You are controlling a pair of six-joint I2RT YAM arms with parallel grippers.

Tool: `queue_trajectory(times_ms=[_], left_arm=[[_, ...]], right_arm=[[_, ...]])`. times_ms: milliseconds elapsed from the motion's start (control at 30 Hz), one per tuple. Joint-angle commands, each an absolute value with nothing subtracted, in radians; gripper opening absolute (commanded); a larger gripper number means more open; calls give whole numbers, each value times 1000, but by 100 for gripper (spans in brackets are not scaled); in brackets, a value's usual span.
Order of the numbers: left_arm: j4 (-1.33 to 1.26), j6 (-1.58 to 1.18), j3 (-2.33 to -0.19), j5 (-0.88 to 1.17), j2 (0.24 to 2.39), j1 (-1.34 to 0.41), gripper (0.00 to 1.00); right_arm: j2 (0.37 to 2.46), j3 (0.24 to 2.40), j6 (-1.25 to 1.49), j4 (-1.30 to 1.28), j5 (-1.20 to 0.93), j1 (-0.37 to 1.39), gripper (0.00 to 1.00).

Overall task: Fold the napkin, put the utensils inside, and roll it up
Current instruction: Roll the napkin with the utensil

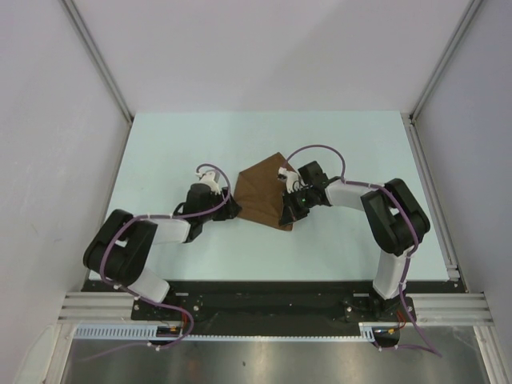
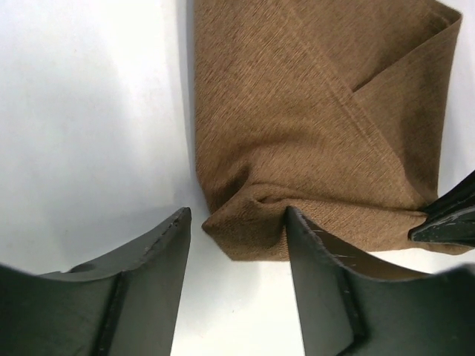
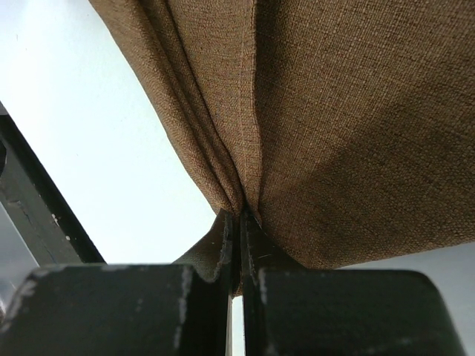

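The brown napkin point(image 1: 260, 192) lies folded on the table between my two grippers. My left gripper point(image 1: 233, 210) is open at its left corner. In the left wrist view the napkin point(image 2: 312, 111) has its near corner lying between the spread jaws of the left gripper point(image 2: 237, 220), and the right finger point(image 2: 319, 267) touches the cloth. My right gripper point(image 1: 286, 214) is at the napkin's near right corner. In the right wrist view the right gripper point(image 3: 239, 216) is shut on a bunched fold of the napkin point(image 3: 334, 111). The fork is not in view.
The pale table point(image 1: 160, 152) is walled by white panels on the left, right and back. A metal rail point(image 1: 432, 200) runs along its right side. The black tip of the right gripper point(image 2: 449, 219) shows at the right edge of the left wrist view.
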State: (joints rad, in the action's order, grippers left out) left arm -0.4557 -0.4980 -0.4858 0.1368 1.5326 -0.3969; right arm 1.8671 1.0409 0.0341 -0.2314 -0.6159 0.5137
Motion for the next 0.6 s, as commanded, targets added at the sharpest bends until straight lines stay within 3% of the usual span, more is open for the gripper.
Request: queue_trajectory(times_ms=[0,133,233,333,367,433,467,567], left_arm=[[-526,-508,-489,150,1575,-393,56],[-528,-503,-500,156,1594,-393,45],[-549,-500,-503,182,1611,-393,32],[-538,-500,-515,221,1635,-393,6],[-522,-496,-520,225,1643,-393,2],[-500,-488,-537,233,1647,-393,0],[-488,-482,-544,239,1647,-393,0],[-422,-480,-580,244,1644,-391,0]], right_arm=[[1940,1023,26,-276,-529,518,0],[1942,1026,32,-275,-543,514,0],[1947,1038,40,-281,-560,506,2],[1925,1075,43,-316,-549,505,15],[1913,1094,43,-325,-537,506,24],[1865,1118,41,-356,-529,499,33],[1846,1127,34,-365,-526,494,46],[1781,1189,8,-411,-502,477,57]])
